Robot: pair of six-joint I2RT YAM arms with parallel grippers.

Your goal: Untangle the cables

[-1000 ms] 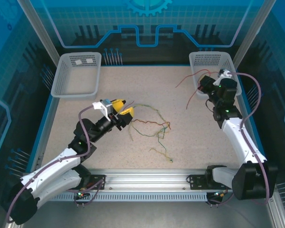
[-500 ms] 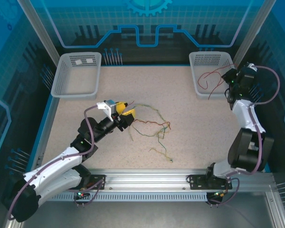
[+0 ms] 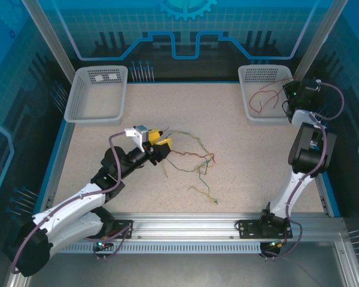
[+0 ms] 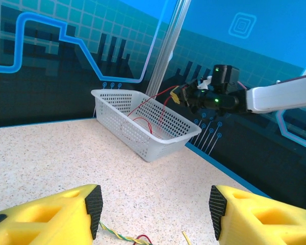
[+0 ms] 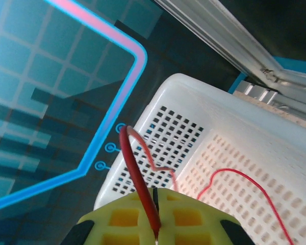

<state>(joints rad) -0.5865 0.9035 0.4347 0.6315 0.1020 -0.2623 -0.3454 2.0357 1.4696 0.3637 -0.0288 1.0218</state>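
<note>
A loose tangle of red, yellow and green cables (image 3: 192, 161) lies mid-table. My left gripper (image 3: 162, 143) hovers at its left end, open, yellow fingers wide apart with nothing between them; a twisted yellow-green strand (image 4: 115, 234) lies just below the left gripper (image 4: 155, 206) on the table. A separate red cable (image 3: 267, 89) hangs from my right gripper (image 3: 286, 94), which is shut on it over the right basket (image 3: 249, 112). In the right wrist view the red cable (image 5: 137, 178) is pinched between the closed yellow fingers (image 5: 120, 217) and loops down into the basket (image 5: 250, 127).
A second white basket (image 3: 78, 104) stands at the back left corner. From the left wrist, the right basket (image 4: 166, 143) and the right gripper (image 4: 179, 95) with the red cable (image 4: 150, 99) trailing into it are seen ahead. Blue walls border the table.
The right arm swung from above the table's right side out to the right basket, carrying the red cable into it. The left gripper crept slightly toward the tangle, still open.
</note>
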